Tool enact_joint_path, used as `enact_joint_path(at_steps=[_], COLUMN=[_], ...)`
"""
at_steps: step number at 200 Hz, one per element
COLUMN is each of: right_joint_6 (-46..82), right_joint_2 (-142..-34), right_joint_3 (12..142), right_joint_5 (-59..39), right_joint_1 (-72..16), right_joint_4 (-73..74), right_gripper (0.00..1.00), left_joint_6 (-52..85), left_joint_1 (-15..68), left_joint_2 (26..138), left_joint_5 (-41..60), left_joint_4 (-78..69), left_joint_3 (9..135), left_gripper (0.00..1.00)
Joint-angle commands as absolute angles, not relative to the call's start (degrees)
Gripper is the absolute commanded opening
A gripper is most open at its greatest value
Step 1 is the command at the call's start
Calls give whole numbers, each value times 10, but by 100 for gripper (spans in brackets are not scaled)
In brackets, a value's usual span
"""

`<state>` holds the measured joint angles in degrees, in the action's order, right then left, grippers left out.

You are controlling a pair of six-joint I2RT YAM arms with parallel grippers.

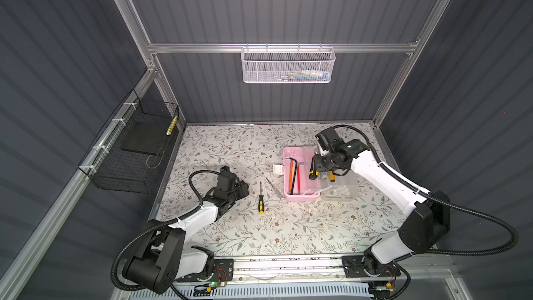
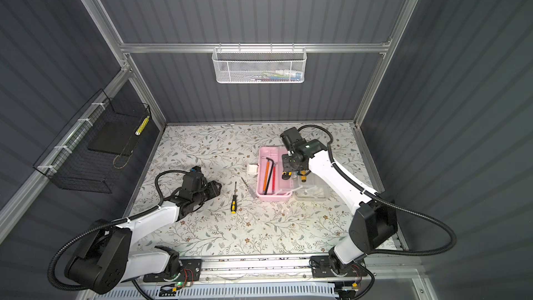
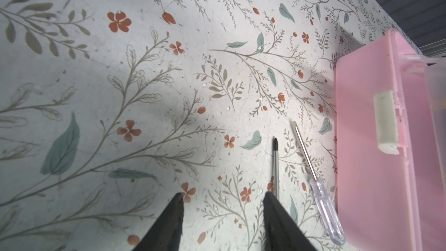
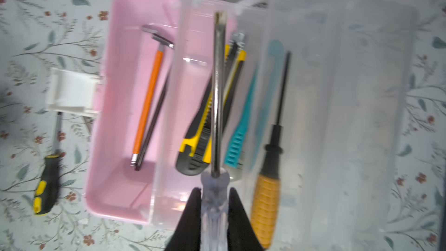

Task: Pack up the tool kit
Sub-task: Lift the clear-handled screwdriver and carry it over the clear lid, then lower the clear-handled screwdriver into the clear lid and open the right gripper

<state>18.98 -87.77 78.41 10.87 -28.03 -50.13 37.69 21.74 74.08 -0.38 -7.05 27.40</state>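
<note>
Left tool (image 3: pixel 223 196) spread, empty, over worktop (image 1: pixel 230 232), left of pink box (image 1: pixel 301 196). Black-yellow screwdriver (image 1: pixel 261 199) and small clear screwdriver (image 3: pixel 324 206) lie on worktop between left tool and box. Right tool (image 4: pixel 214 190) pinches large clear-handled screwdriver (image 4: pixel 218 92) over open box.

Top pair: mounted high at the front, I look steeply down and forward over both arm bases. Both top views take in the whole floral tabletop (image 1: pixel 230 235) and the white mesh basket (image 1: pixel 288 66) on the back wall.
Left wrist: low and close, I look slantwise across the table past the left gripper (image 3: pixel 223 216) toward the pink box (image 3: pixel 362 141).
Right wrist: very near, I look straight down along the clear-handled screwdriver (image 4: pixel 218 92) in the right gripper (image 4: pixel 214 190), into that box.
Shared by all four: the box and the black-and-yellow screwdriver (image 1: pixel 261 206).
</note>
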Motion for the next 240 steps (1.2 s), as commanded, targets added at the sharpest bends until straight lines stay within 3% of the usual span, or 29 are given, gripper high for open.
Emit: enact_joint_path(at_steps=[1,109,136,149,185,240], right_joint_6=[184,185,183,184,185,180], right_joint_2=[-860,-850,-858,-863,-850,-832], right_joint_3=[750,702,701,703,704,730], right_joint_5=[119,141,125,124,116,92], right_joint_1=[-256,-209,-200,-200,-199,-201], right_joint_4=[-507,-478,-467,-468,-459,-467], right_gripper=[0,0,12,23,35,37], left_joint_6=[365,360,360,361,363,363], left_joint_1=[214,214,214,214,214,214], left_joint_2=[754,784,793,793,791,795], left_joint_5=[-3,13,19,19,18,23], left_joint_4=[-79,-69,-67,-65,-62,-60], left_joint_3=[294,323,330,333,337,342], left_gripper=[54,54,54,54,55,55])
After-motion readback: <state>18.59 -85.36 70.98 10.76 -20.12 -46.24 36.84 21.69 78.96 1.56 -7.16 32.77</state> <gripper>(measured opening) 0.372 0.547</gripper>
